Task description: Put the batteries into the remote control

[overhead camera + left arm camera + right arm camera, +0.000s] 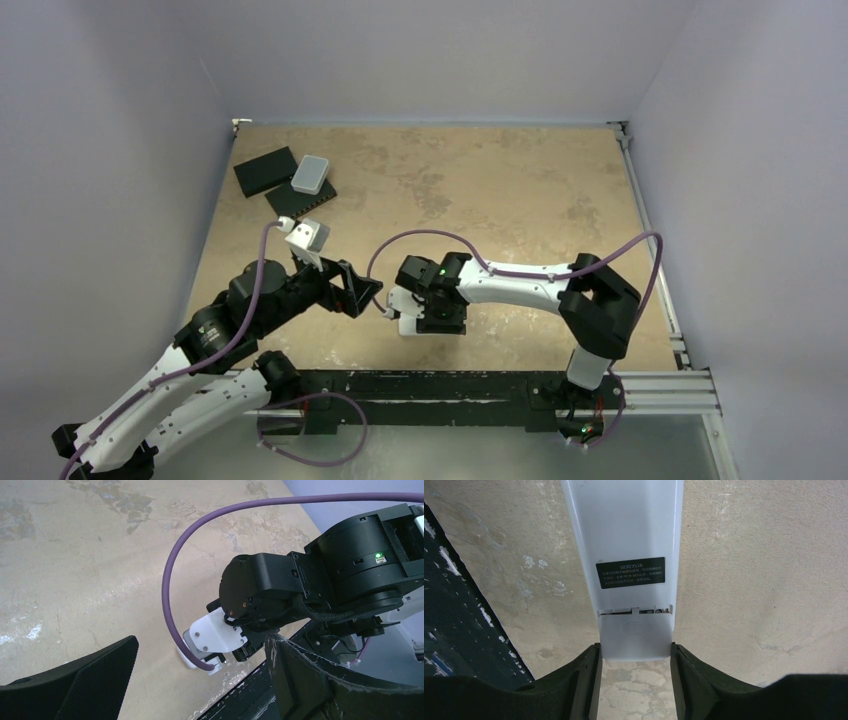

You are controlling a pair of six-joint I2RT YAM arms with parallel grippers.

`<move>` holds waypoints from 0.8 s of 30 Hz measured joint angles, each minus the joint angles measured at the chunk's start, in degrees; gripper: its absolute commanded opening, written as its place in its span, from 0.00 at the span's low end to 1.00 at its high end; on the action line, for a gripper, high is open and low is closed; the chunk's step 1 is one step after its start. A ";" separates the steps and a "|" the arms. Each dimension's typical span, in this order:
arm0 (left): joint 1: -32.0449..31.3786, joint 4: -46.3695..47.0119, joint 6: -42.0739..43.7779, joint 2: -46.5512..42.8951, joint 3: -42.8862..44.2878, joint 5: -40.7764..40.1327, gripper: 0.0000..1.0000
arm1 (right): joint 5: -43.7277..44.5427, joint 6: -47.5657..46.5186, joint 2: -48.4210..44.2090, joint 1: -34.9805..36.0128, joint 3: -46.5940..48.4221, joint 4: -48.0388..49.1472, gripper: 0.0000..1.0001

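my right gripper [635,666] is pinching the remote control [626,535] by its near end. one black finger [583,682] presses against each long side, and the white body fills the gap between them. the remote is back side up and runs straight away from my wrist over the tan table [774,580]. i cannot tell whether it rests on the surface or is lifted just off it. on its back is a small dark label [630,573] with white print. just below the label, the battery cover [636,639] sits slid a little toward my fingers, leaving a thin slot along its far edge. small dark and shiny bits show in the slot, too small for me to name. the black rail [454,610] along the table's near edge runs just beside the remote, so the remote is close to the near edge, a little left of its middle.

my left gripper [363,293] hangs just beside the right one, on its left, with its fingers [92,680] spread wide and nothing between them. it points at my right wrist, where a purple cable [172,580] loops up.

well apart, in the far left corner of the table, two flat black slabs [264,170] lie with a light grey rounded box [311,174] on top of them.
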 measured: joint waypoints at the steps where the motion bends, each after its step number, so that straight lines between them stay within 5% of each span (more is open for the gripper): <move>1: 0.00 0.00 0.00 0.00 0.00 -0.02 0.99 | 0.00 -0.07 0.04 0.00 0.04 -0.02 0.29; 24: 0.00 0.00 0.00 0.00 0.00 0.00 0.99 | 1.79 -0.50 0.72 0.02 2.21 -1.05 0.27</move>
